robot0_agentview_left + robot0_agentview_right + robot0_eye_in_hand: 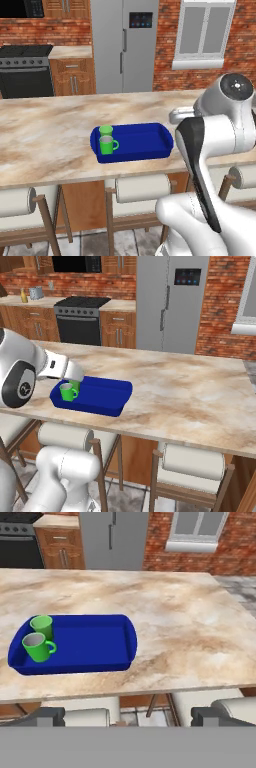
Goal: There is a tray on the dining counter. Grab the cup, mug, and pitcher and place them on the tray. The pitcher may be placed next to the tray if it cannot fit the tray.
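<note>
Beige marbled stone makes up the table (165,617), the largest thing ahead of the tool (128,717), which hangs back off its near edge with its two dark tips spread wide apart and nothing between them. Next in size, the blue tray (90,643) lies ahead and to the left of the tool, near that edge. Both green vessels stand in its far-left end, probably packed there to leave the rest of the tray free for the pitcher. The mug (36,647) is the nearer one, its handle pointing toward the tray's middle; the cup (42,626) stands just behind it, touching or nearly so, hard to tell. The pitcher may be the small yellow shape (23,296) on the far kitchen counter, too tiny to be sure. Fetching it looks like the remaining step.
</note>
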